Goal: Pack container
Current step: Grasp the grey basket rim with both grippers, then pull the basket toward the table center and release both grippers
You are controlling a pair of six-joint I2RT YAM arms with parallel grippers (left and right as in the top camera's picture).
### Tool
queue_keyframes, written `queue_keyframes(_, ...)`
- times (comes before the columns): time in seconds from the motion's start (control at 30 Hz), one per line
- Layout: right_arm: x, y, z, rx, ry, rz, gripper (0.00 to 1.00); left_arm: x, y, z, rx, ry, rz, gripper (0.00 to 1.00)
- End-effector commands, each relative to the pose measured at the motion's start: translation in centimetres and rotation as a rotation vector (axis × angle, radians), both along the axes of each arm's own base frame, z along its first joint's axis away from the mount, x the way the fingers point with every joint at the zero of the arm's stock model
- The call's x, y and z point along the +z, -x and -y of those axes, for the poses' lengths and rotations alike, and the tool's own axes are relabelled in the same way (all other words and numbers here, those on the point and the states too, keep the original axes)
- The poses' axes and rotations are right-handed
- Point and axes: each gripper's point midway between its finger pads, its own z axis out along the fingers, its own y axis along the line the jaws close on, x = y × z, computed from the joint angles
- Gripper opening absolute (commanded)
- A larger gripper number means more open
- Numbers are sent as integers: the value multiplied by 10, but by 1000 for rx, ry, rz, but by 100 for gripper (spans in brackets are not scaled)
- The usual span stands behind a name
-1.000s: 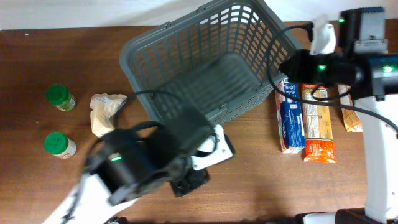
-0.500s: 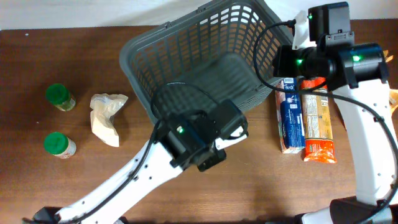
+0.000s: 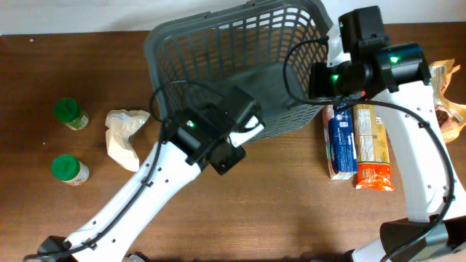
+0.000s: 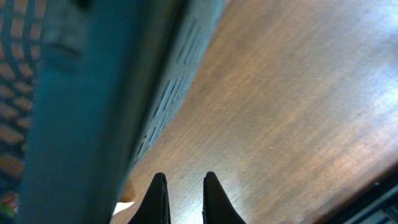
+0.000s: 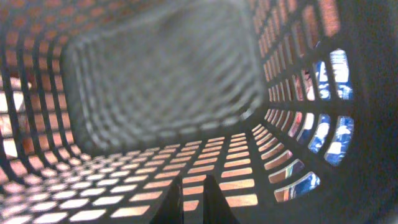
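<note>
The container, a large dark grey slotted basket, stands tilted at the back centre of the table. My left gripper hangs over bare wood just off the container's outer wall. Its jaws are shut with nothing between them. The left arm lies against the container's front rim in the overhead view. My right gripper points into the container's inside, over the slotted wall, shut and holding nothing. The right arm sits at the container's right rim.
Two green-lidded jars and a crumpled white packet lie at the left. A blue packet and an orange packet lie right of the container. A snack bag sits at the right edge.
The left arm has swung up from the table's front to the container's front rim. The right arm has stayed at the container's right rim. The container has turned slightly clockwise.
</note>
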Motion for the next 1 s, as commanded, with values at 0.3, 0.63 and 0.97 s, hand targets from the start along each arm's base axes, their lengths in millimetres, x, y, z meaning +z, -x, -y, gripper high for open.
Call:
queue_keyframes(0.3,-10,14,0,11,124,-46,4,2,-38,-51,225,13,32,2)
queue_keyframes(0.63,26,15,3,3,107,57,4,28,-29,-59,292,100,41,2)
queue_keyframes(0.97,129,3,95,-266,108,343,4,140,-5,-109,479,307,332,19)
